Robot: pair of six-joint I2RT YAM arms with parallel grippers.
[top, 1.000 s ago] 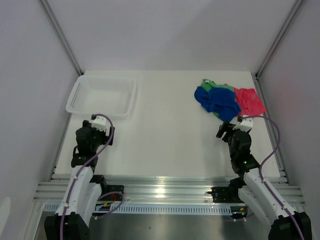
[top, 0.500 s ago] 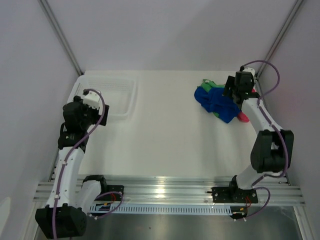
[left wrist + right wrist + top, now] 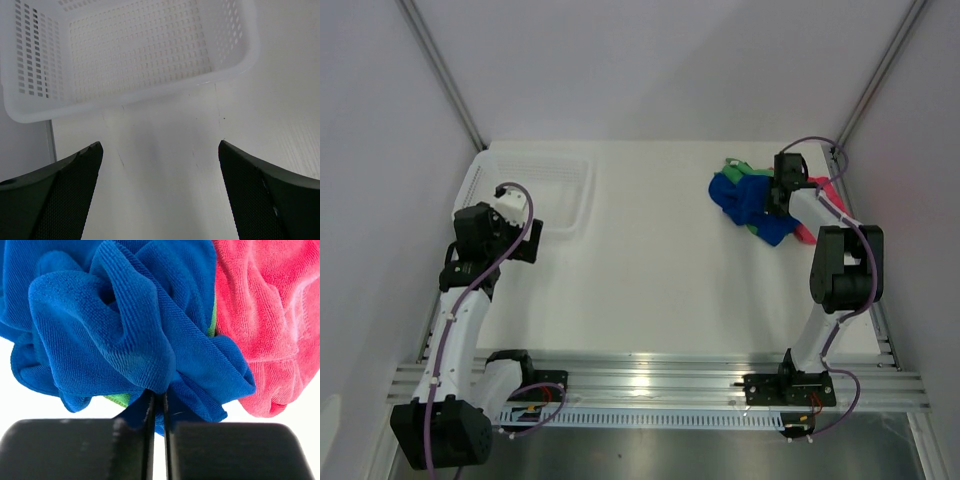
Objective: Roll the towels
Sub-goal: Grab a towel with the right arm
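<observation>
We see the L end effector (image 3: 160, 145) w/ jaws spread wide, gripping nothing, over the counter (image 3: 650, 280) just beside the white mesh basket (image 3: 125, 97). At the far right, the towels lie in one heap: blue towel (image 3: 100, 315) on top, green towel (image 3: 738, 167) peeking from under it, pink-red towel (image 3: 260, 315) touching on the right. The R end effector (image 3: 157, 397) is clamped on a blue towel fold.
</observation>
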